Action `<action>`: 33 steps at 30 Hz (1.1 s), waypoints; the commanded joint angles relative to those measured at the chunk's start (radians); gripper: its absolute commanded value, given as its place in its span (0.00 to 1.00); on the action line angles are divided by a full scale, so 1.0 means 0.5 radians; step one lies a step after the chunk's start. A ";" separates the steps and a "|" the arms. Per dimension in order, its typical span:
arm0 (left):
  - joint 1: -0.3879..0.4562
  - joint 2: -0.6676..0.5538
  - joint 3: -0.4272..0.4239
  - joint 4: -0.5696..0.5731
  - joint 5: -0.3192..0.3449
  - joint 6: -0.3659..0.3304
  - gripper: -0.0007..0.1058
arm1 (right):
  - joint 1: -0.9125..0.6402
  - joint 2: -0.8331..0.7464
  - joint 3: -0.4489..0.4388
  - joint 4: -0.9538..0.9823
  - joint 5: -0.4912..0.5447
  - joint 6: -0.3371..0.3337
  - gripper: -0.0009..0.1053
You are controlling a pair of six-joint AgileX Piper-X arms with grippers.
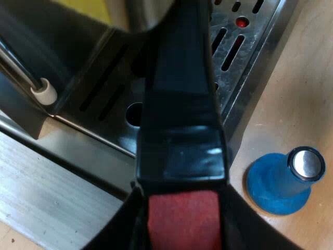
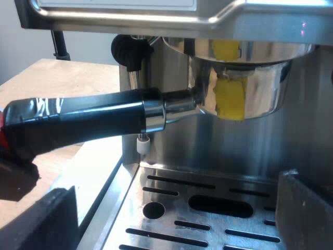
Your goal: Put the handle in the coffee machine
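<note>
- while the left tool point(image 1: 182, 225) pinches the holder point(image 1: 179, 99) by the red end of its dark handle, its black fingers point(image 1: 120, 221) press against the two sides of that end.
- from the tool the handle runs out over the slotted drip tray point(image 1: 244, 52) to the holder's metal basket, which is up at the front of the espresso machine point(image 2: 156, 13).
- seen from the right wrist, the basket's rim meets the round metal head under the machine's front, and the handle sticks out to the side, sloping a little down toward its red end.
- i cannot tell whether the holder is locked in or only held up against the head.
- a piece of yellow tape is stuck on the basket's shiny wall.
- the right tool point(image 2: 171, 224) is spread wide, its fingers point(image 2: 44, 221) well apart, low over the drip tray and facing the basket, with the tray's slots showing between them.
- a thin steam wand point(image 2: 141, 143) with a white tip hangs just beside the handle, above the tray's edge.
- a black knob point(image 2: 127, 49) sits on the machine above the wand.
- a blue tamper point(image 1: 278, 182) with a metal top stands upright on the pale wooden surface point(image 1: 299, 104), just beside the tray's corner and apart from the handle.
- a small red dot shows through one hole of the tray.
</note>
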 commanded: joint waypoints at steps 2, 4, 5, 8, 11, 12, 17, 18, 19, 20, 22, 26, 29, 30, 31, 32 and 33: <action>0.001 -0.015 -0.032 -0.066 0.103 -0.018 0.01 | -0.005 0.000 0.000 -0.018 0.014 -0.030 0.74; 0.001 -0.015 -0.032 -0.094 0.096 -0.023 0.01 | -0.005 0.000 0.000 -0.018 0.014 -0.030 0.74; 0.001 -0.015 -0.032 -0.115 0.093 -0.049 0.01 | -0.005 0.000 0.000 -0.018 0.014 -0.030 0.74; 0.001 -0.015 -0.047 -0.148 0.093 -0.095 0.01 | -0.005 0.000 0.000 -0.018 0.014 -0.030 0.74; 0.001 -0.015 -0.073 -0.147 0.096 -0.095 0.01 | -0.005 0.000 0.000 -0.018 0.014 -0.030 0.74; 0.001 -0.015 -0.073 -0.147 0.096 -0.095 0.01 | -0.005 0.000 0.000 -0.018 0.014 -0.030 0.74; 0.064 -0.015 -0.143 -0.144 0.168 -0.095 0.01 | -0.005 0.000 0.000 -0.018 0.014 -0.030 0.74; 0.074 -0.015 -0.142 -0.128 0.189 -0.095 0.01 | -0.005 0.000 0.000 -0.018 0.014 -0.030 0.74; 0.079 -0.015 -0.142 -0.110 0.218 -0.095 0.01 | -0.005 0.000 0.000 -0.018 0.014 -0.030 0.74; 0.086 -0.015 -0.142 -0.073 0.267 -0.083 0.01 | -0.005 0.000 0.000 -0.018 0.014 -0.030 0.74; 0.085 -0.015 -0.142 -0.014 0.349 -0.039 0.01 | -0.005 0.000 0.000 -0.018 0.014 -0.030 0.74; 0.085 -0.015 -0.142 0.006 0.384 0.015 0.01 | -0.005 0.000 0.000 -0.018 0.021 -0.030 0.74; 0.085 -0.015 -0.142 0.006 0.405 0.054 0.01 | -0.005 0.000 0.000 -0.018 0.027 -0.030 0.74; 0.085 -0.015 -0.142 0.006 0.408 0.084 0.01 | -0.005 0.000 0.000 -0.018 0.027 -0.030 0.74; 0.085 -0.015 -0.142 0.006 0.407 0.130 0.01 | -0.005 0.000 0.000 -0.018 0.027 -0.030 0.74; 0.085 -0.015 -0.142 -0.008 0.407 0.134 0.01 | -0.005 0.000 0.000 -0.018 0.027 -0.030 0.74; 0.085 -0.015 -0.142 -0.015 0.407 0.134 0.01 | -0.005 0.000 0.000 -0.018 0.027 -0.030 0.74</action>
